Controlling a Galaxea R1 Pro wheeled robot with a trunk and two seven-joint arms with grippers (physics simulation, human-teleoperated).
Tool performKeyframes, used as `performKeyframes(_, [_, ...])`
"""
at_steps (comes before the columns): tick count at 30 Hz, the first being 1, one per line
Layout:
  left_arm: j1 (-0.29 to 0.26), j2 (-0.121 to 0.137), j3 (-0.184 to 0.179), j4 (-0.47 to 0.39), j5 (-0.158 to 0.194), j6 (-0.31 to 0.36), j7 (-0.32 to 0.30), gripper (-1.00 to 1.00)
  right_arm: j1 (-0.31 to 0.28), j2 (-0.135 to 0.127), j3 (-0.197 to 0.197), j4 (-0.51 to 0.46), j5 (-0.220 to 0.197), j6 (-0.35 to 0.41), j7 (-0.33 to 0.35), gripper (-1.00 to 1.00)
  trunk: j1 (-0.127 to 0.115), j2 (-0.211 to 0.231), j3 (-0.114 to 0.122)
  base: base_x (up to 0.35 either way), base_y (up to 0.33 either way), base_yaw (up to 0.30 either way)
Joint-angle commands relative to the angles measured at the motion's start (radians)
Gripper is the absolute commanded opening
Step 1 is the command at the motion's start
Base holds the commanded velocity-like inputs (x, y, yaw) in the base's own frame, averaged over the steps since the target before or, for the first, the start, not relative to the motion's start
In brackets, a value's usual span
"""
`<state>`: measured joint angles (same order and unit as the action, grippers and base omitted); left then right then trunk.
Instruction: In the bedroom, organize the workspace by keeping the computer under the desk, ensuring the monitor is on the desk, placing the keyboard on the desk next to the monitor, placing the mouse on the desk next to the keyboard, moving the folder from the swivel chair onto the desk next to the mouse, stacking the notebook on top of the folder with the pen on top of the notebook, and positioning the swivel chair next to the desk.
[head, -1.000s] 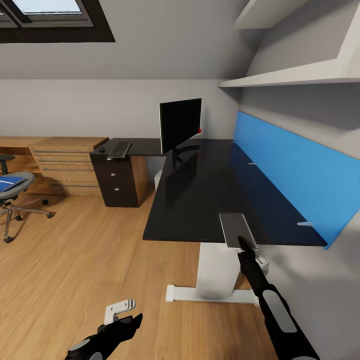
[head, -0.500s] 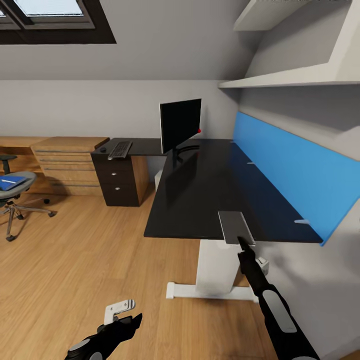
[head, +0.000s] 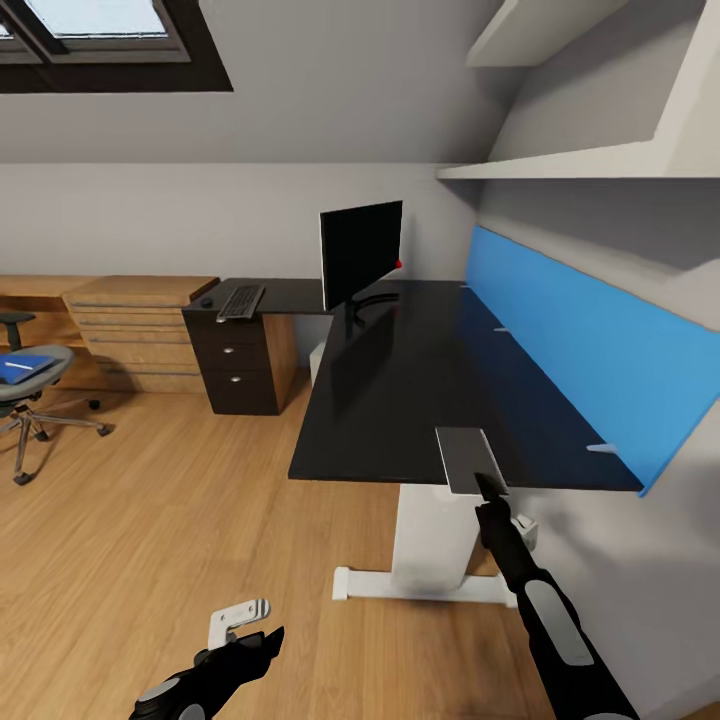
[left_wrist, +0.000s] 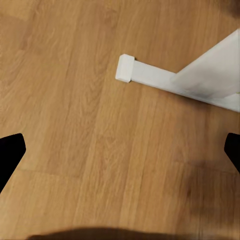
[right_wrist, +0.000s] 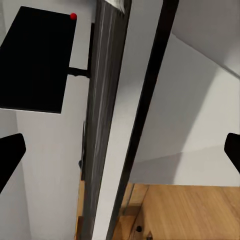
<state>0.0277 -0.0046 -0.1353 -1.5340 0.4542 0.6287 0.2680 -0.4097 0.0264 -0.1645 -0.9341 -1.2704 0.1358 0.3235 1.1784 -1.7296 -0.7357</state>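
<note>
While the right gripper (head: 478, 478) is open around a grey rectangular notebook (head: 464, 459) at the near edge of the desk (head: 400, 380), its fingers are hidden behind the slab in the head view, but the right wrist view shows them wide apart, not clamped on the notebook. In the right wrist view the notebook (right_wrist: 102, 120) runs edge-on between the two dark fingertips (right_wrist: 10, 150), with the monitor (right_wrist: 37, 60) and its red dot beyond. The notebook sits over the desk's near edge, tilted slightly; whether it touches the top is unclear.

Left gripper (head: 245, 625) hangs low over the wood floor (head: 150, 520), near left of the desk's white leg (head: 430, 540). Its jaws stand apart, nothing between them; the left wrist view shows bare planks (left_wrist: 90, 125) and the white leg foot (left_wrist: 165, 80) with both fingertips (left_wrist: 10, 150) at the frame edges.

Monitor (head: 360, 250) stands upright at the far part of the desk, well away from both grippers. Keyboard (head: 239, 299) lies on the far left wing of the desk above the dark drawer unit (head: 235, 365), left of the monitor. Mouse (head: 205, 299) sits just left of the keyboard.

Swivel chair (head: 30, 395) is far left on the floor, well apart from the desk, with the blue folder (head: 22, 368) lying on its seat; a pale thin thing on the folder is too small to name. Blue wall panel (head: 590, 350) runs along the desk's right side.
</note>
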Motion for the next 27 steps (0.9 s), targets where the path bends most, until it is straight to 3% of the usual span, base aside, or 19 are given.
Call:
performKeyframes(1, [0.0,0.0,0.0,-0.001,0.011,0.002,0.009,1.0,-0.001,0.001,-0.004,0.0,-0.01,0.01,0.003,1.0,0.0,0.0,-0.001,0.0,0.0,0.0])
performKeyframes(5, [0.0,0.0,0.0,-0.001,0.011,0.002,0.009,1.0,-0.001,0.001,-0.005,0.0,-0.01,0.01,0.003,1.0,-0.012,0.021,0.009,0.0,0.0,0.0])
performKeyframes(14, [0.0,0.0,-0.001,-0.001,0.011,0.003,0.008,1.0,-0.001,0.0,-0.004,0.0,-0.009,0.011,0.002,1.0,-0.012,0.021,0.009,0.0,0.0,0.0])
performKeyframes(15, [0.0,0.0,-0.001,-0.001,0.011,0.003,0.008,1.0,-0.001,0.001,-0.004,0.0,-0.009,0.011,0.001,-1.0,-0.012,0.021,0.009,0.0,0.0,0.0])
performKeyframes(27, [0.0,0.0,0.0,-0.001,0.011,0.003,0.009,1.0,0.0,0.0,-0.004,0.0,-0.009,0.011,0.004,-1.0,-0.015,0.028,0.012,0.0,0.0,0.0])
